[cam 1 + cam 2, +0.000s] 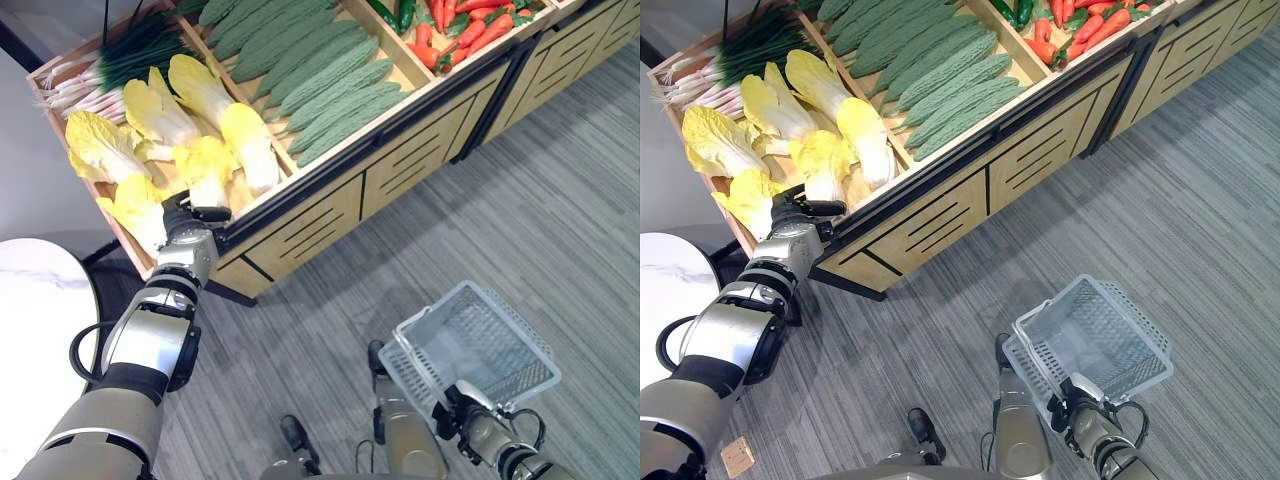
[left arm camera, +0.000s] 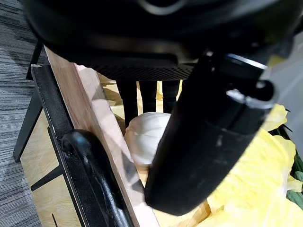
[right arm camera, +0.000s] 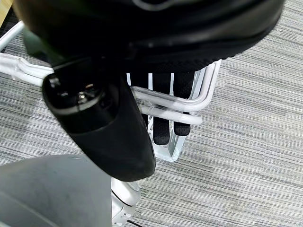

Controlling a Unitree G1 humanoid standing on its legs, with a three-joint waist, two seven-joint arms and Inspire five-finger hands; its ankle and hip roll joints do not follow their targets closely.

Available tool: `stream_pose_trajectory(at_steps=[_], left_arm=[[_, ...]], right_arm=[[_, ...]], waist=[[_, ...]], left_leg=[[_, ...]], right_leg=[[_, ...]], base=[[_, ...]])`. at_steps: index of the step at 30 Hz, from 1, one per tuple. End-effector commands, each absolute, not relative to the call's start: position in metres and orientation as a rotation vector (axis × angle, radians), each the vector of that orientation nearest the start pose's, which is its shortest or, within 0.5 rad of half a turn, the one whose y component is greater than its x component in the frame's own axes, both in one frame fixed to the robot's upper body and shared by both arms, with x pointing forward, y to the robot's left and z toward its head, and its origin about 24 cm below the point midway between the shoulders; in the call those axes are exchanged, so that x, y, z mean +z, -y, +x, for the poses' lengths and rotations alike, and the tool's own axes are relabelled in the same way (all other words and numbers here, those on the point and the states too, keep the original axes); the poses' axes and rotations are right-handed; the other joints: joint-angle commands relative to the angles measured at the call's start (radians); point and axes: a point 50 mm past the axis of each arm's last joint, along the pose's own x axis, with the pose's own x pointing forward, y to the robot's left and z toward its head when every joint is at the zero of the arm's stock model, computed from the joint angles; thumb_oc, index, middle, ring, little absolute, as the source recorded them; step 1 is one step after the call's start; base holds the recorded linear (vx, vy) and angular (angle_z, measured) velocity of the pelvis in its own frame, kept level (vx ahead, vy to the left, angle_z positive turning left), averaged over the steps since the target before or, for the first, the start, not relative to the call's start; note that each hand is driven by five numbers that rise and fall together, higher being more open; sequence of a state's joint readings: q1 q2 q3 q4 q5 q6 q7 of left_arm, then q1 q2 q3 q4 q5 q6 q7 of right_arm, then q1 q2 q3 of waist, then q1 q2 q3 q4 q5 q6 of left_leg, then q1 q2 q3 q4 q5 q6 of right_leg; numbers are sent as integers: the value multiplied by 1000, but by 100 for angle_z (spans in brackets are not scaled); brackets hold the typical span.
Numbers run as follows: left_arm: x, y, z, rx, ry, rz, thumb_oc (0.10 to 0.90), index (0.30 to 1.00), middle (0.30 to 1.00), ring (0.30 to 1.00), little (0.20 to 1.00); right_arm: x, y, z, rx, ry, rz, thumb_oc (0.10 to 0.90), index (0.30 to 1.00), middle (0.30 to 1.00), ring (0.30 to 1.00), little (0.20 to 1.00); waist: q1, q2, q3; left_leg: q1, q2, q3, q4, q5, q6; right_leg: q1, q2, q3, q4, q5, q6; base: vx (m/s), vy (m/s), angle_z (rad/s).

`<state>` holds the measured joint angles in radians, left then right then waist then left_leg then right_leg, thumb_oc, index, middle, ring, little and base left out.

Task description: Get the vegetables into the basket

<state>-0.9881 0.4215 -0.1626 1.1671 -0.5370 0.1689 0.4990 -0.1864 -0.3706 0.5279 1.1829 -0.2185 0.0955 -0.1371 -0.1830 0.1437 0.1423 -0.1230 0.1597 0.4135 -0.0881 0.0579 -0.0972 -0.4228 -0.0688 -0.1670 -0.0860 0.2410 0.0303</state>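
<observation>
Hand [image 3: 161, 118] apparently grips basket [image 3: 199, 101] handle.

A wooden display stand [image 1: 330, 205] with slatted cabinet fronts stands on grey carpet [image 1: 560, 220]; a white marble-topped round table [image 1: 30, 330] sits beside it.

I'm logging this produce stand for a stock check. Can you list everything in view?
Napa cabbages: about six, yellow and white, leftmost bin of the wooden stand.
Green onions: a bunch, green and white, behind the cabbages.
Bitter gourds: many, green, middle bin.
Carrots: several, orange-red, next bin.
Basket: one, pale grey-blue plastic, empty, above the grey floor.
Round table: white, far left.
Left robot hand: at the cabbages.
Right robot hand: curled on the basket handle.
</observation>
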Motion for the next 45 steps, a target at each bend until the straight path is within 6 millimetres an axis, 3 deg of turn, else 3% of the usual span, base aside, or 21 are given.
stream_pose_trajectory(at_steps=[1,10,12,17,18,23,29,45], left_arm=[[138,-262,397,659,-264,16,400,300,300,300,300],[143,-251,401,631,-227,18,400,300,300,300,300],[157,-242,406,591,-144,4,400,300,300,300,300],[161,-229,407,527,-62,-76,400,300,300,300,300],[167,-219,406,481,-4,-86,400,300,300,300,300],[167,-215,399,418,73,-83,400,300,300,300,300],[177,-204,385,346,205,-113,400,300,300,300,300],[153,-178,321,63,317,-132,400,300,300,300,300]], right_arm=[[-148,239,135,299,-1128,-937,400,300,300,300,300],[-148,237,134,306,-1130,-920,400,300,300,300,300],[-147,238,136,301,-1126,-919,400,300,300,300,300],[-144,246,139,267,-1132,-917,400,300,300,300,300],[-144,248,140,259,-1138,-916,400,300,300,300,300],[-143,254,138,237,-1168,-907,400,300,300,300,300],[-146,253,133,228,-1196,-874,400,300,300,300,300],[-148,258,122,193,-1254,-796,400,300,300,300,300]], waist=[[-18,-32,6],[-18,-29,9],[-13,-30,12],[1,-35,13],[9,-39,10],[30,-50,-15],[53,-75,-53],[103,-141,-116]], left_leg=[[-3,47,-66,1,77,-100],[9,40,-70,1,69,-97],[26,35,-77,1,62,-94],[65,27,-93,1,47,-87],[83,24,-102,1,38,-82],[126,18,-113,1,20,-73],[148,7,-138,1,11,-62],[243,-23,-174,1,-47,-25]], right_leg=[[79,-18,-12,-1,-83,108],[91,-23,-15,-1,-83,107],[109,-25,-18,-1,-87,107],[153,-31,-29,-1,-92,107],[178,-34,-36,-1,-95,107],[239,-36,-59,-1,-108,107],[281,-41,-79,-1,-114,109],[414,-69,-122,13,-141,120]], base=[[0,0,0],[0,0,0],[0,0,0],[11,3,2],[17,-10,13],[11,7,25],[2,20,19],[3,41,10]])
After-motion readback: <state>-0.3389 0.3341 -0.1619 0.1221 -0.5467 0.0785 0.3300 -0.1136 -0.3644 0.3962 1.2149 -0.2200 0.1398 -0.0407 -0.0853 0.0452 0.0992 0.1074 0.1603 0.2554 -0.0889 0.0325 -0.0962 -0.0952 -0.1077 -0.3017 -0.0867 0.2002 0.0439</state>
